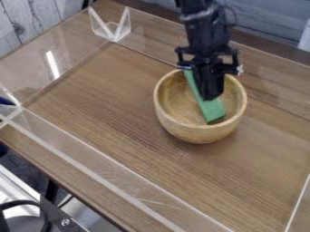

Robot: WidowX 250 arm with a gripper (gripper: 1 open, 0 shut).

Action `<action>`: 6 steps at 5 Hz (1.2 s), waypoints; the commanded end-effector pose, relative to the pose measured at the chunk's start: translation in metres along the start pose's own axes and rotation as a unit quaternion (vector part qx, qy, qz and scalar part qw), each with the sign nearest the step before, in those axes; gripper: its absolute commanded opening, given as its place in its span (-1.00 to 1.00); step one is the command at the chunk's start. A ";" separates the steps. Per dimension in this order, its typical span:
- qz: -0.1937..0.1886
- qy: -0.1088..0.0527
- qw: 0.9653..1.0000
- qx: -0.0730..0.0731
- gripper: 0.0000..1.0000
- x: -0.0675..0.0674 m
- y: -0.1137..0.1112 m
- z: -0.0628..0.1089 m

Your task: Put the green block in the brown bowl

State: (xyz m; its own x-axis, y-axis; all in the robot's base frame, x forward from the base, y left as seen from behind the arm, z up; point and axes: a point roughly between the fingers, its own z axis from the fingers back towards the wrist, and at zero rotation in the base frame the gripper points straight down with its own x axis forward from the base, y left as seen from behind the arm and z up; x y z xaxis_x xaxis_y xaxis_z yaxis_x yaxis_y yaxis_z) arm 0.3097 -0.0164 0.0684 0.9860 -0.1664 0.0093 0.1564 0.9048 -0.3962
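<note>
Inside the brown bowl [175, 124] lies the green block [208, 104]; the gripper's [208, 76] pressed together.

A brown wooden bench [91, 107] with visible grain fills most of the view, its long left edge running diagonally. Wide strips of clear, shiny plastic [72, 152] cross its left side and lower part. Beyond the upper left edge shows a pale grey, ribbed surface [34, 20]. A dark area [22, 168] lies past the lower left edge. Soft light leaves pale glare on the plastic and the wood.
</note>
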 end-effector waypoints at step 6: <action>-0.031 -0.033 0.998 0.036 1.00 -0.002 0.015 -0.002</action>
State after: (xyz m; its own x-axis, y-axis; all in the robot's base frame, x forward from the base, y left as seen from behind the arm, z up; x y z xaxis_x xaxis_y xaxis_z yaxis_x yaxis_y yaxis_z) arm 0.3025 -0.0063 0.0407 0.9785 -0.2049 0.0240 0.2002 0.9147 -0.3512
